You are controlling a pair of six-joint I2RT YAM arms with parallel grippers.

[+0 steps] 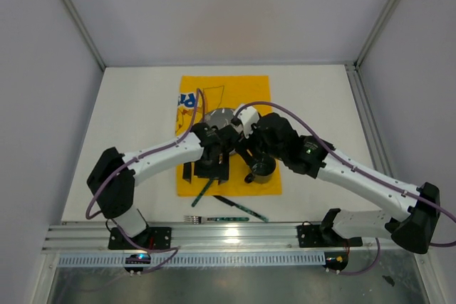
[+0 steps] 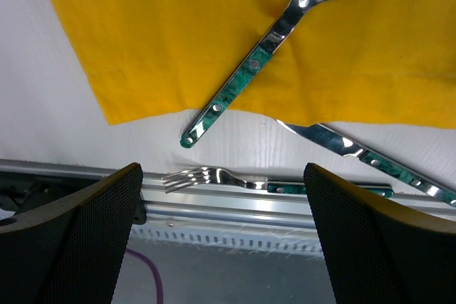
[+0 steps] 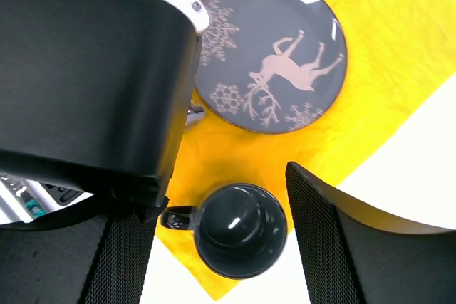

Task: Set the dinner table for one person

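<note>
Left fingers (image 2: 85, 233) wide apart, nothing between them, hovering above yellow cloth near its front edge. Fork (image 2: 203, 175) and knife (image 2: 356, 151) on bare counter below; spoon (image 2: 263, 51) half on yellow cloth (image 2: 164, 26), handle end on counter. Right fingers (image 3: 356, 247) apart, well above dark mug (image 3: 239, 229) on cloth corner, no clear contact; bare counter just beside mug. Grey deer plate (image 3: 274, 51) flat on cloth. Counter matte, metal rail (image 1: 235, 236) along front, pale walls (image 1: 214, 5) around.

Yellow cloth (image 3: 399, 40), grey reindeer-and-snowflake plate (image 3: 271, 51), dark mug (image 3: 241, 229)
</note>
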